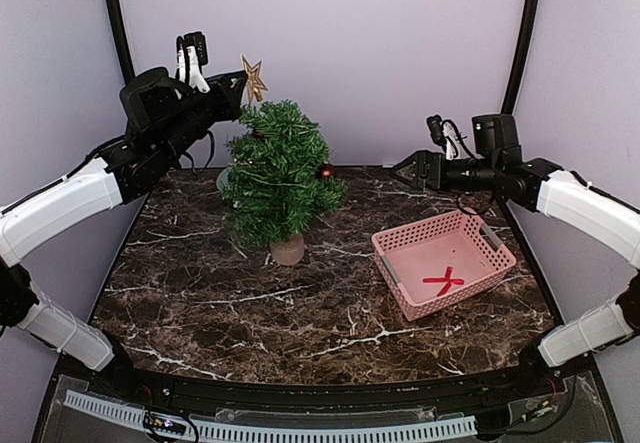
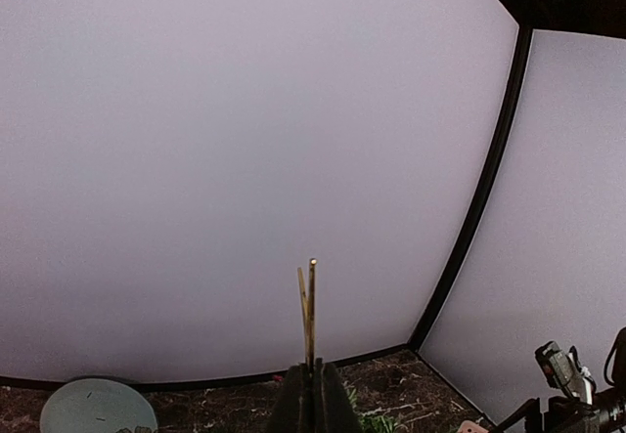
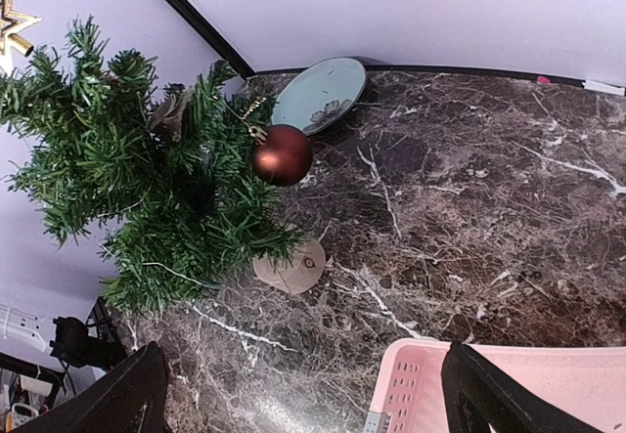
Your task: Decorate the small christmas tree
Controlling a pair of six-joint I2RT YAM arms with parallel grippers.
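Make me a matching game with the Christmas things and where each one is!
Things:
1. gold star
2. red bauble
3. red ribbon
4. pale blue plate

Places:
a. inside the pink basket
b. hanging on the small christmas tree
c. pinched in the left gripper, beside the treetop
d. on the table, behind the tree

Pairs: 1-c, 2-b, 3-a, 4-d
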